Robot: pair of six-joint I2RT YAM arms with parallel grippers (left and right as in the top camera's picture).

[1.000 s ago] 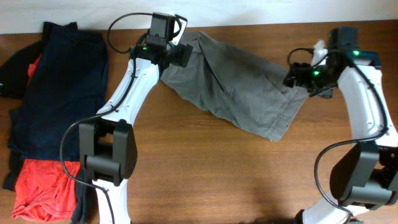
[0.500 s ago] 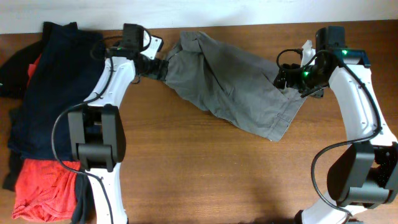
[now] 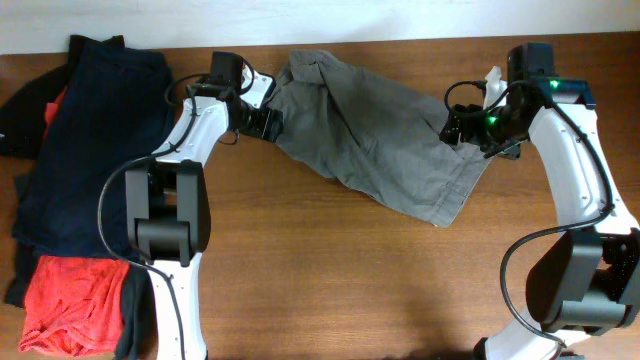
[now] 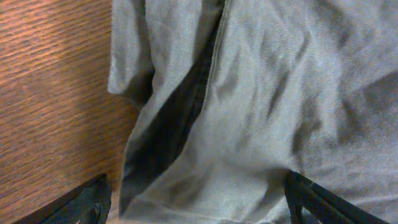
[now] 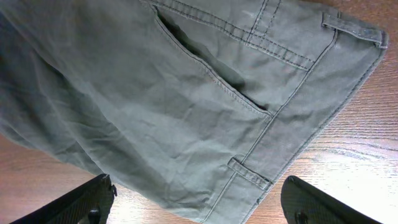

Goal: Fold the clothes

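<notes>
Currently the shorts (image 3: 375,140) are laid out diagonally on the wooden surface (image 3: 320,290), in the far middle part. The leg end (image 4: 127,74) is bunched and creased toward the left. The waistband (image 5: 305,118), with its belt loops and a back pocket slit (image 5: 211,74), is set toward the right. No neat fold is seen yet.

The left pincer (image 3: 265,120) is placed at the leg end, its fingers (image 4: 87,202) spread wide over the cloth, and nothing is clamped. The right pincer (image 3: 462,125) is held over the waistband end. It is likewise spread, with grey cloth seen below it and no grip taken.

Step in hand, as judged: both ends are being lined up for a grasp ahead of the first fold. For the next move, each pincer probably needs to be lowered onto an edge and closed on fabric only. Then either the bunched left part is pulled flat, or one end is carried over the other. A catch on a single layer at the wrinkled leg end is the likely fault.

The navy garment (image 3: 100,130) and the orange-red garment (image 3: 65,300) are piled at the left edge, clear of the shorts. Neither is touched by a pincer.
</notes>
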